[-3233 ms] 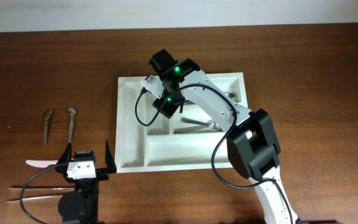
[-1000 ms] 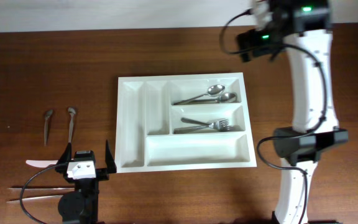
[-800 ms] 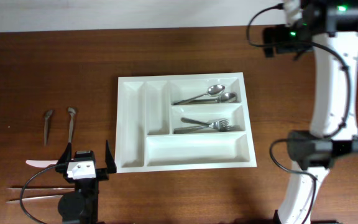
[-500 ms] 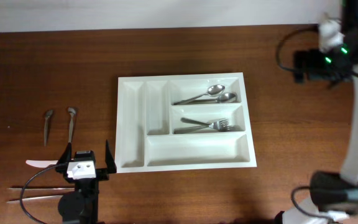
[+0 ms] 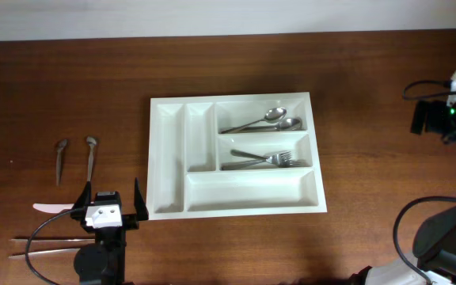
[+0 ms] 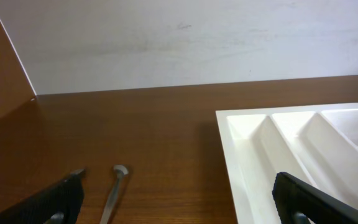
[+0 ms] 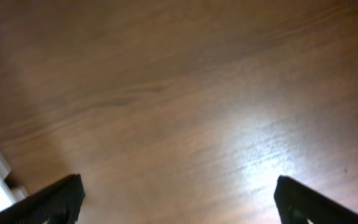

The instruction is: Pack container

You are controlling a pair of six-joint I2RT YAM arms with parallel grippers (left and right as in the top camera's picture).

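The overhead view is bright, even and sharp. The white tray [image 5: 165, 158] comes close to washing out, with faint shadows along its dividers. The left wrist view is softer, its pale wall [image 6: 197, 43] flatly lit. The right wrist view is blurred: the table [image 7: 166, 93] shows a glare patch at right and darkens leftward.

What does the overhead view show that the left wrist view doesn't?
Overhead only: the whole container, with spoons in its top right compartment and forks in the one below, plus a white utensil on the table left of the left gripper. Left wrist only: nothing new on the table, just a low look at the pale wall behind it. Both: the container's left end with its two narrow empty compartments, a small spoon lying left of it, and the open left gripper.
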